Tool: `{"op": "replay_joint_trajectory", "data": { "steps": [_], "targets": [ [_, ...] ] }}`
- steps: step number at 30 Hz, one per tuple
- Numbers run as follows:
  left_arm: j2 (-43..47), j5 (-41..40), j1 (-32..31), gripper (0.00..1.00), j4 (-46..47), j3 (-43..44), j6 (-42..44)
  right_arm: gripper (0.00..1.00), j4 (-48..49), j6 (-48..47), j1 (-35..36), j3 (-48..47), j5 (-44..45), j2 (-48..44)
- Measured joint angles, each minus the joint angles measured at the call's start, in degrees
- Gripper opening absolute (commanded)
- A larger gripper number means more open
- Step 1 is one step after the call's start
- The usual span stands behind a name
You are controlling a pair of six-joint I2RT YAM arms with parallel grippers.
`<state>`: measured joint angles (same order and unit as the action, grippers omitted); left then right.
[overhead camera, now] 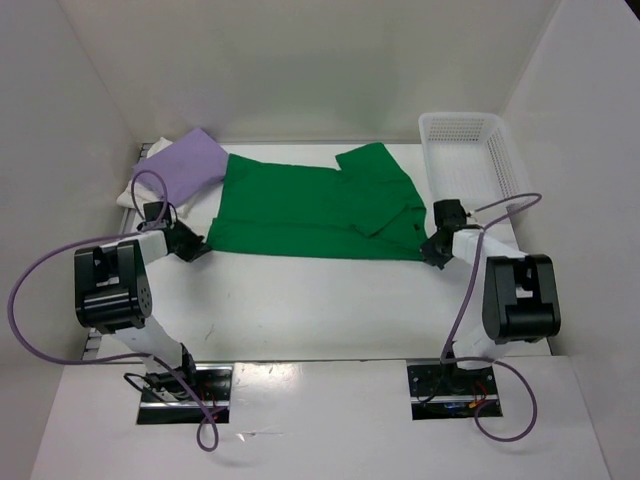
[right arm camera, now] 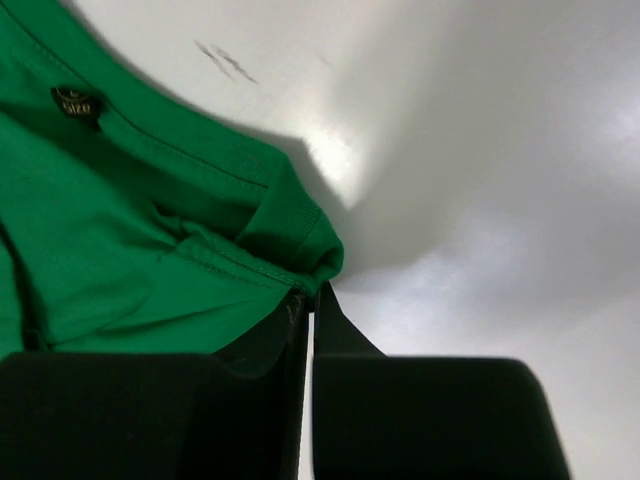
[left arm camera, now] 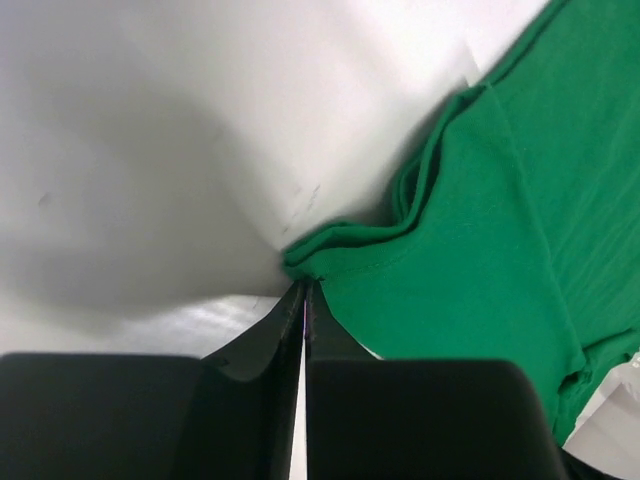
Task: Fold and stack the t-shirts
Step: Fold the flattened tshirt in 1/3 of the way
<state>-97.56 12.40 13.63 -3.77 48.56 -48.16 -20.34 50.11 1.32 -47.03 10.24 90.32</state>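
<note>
Two tools sit at the near hem of the green t-shirt [overhead camera: 300,210], one at each end of it. The left tool [overhead camera: 195,247] is clenched on the near-left corner; its wrist view shows the fingertips [left arm camera: 305,285] pressed together with a bunched fold of green hem [left arm camera: 470,260] caught at their tips. The right tool [overhead camera: 433,252] is clenched the same way on the near-right corner, the doubled green edge [right arm camera: 120,250] tucked into its closed tips [right arm camera: 310,290].

From that held edge the shirt lies flat on the table [overhead camera: 300,310] and stretches away from both arms. Its long axis runs left to right, so the gripped hem spans the gap between the tools, and each arm is nearest its own corner. A pull, as I judge it, would slide this near edge closer to the arms, both arms moving evenly.

Beyond, at the far left, the lilac t-shirt [overhead camera: 185,160] lies folded with what looks like the white t-shirt [overhead camera: 128,192] beneath it. The basket [overhead camera: 460,118] stands far right.
</note>
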Motion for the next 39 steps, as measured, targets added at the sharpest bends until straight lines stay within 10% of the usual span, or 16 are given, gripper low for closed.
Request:
{"op": "replay_joint_trajectory", "data": {
  "steps": [15, 19, 24, 26, 30, 39],
  "targets": [
    [22.8, -0.1, 3.8, 0.09, -20.2, -12.8, -0.8, 0.10, -18.4, 4.8, 0.1, 6.7, -6.6, -29.2],
    [24.1, 1.1, 3.8, 0.51, -26.3, -12.8, -2.4, 0.47, -24.4, 5.5, 2.0, 4.2, -6.8, -32.3],
    [25.0, 0.3, 4.2, 0.43, -31.4, -10.0, -3.0, 0.58, -27.3, 3.6, 2.1, 0.1, -6.3, -34.8],
    [25.0, -0.2, 4.3, 0.35, -32.2, -6.2, -2.1, 0.50, -27.0, 2.7, 2.2, -0.9, -6.3, -34.7],
    [25.1, -0.5, 3.6, 0.28, -27.4, -1.4, 0.5, 0.02, -24.0, 0.9, 3.6, -1.5, -7.9, -31.2],
    [24.5, -1.8, -18.1, 0.00, -15.0, -1.8, 4.3, 0.00, -7.4, 0.8, 13.5, -0.1, -11.0, -11.9]
  ]
}}
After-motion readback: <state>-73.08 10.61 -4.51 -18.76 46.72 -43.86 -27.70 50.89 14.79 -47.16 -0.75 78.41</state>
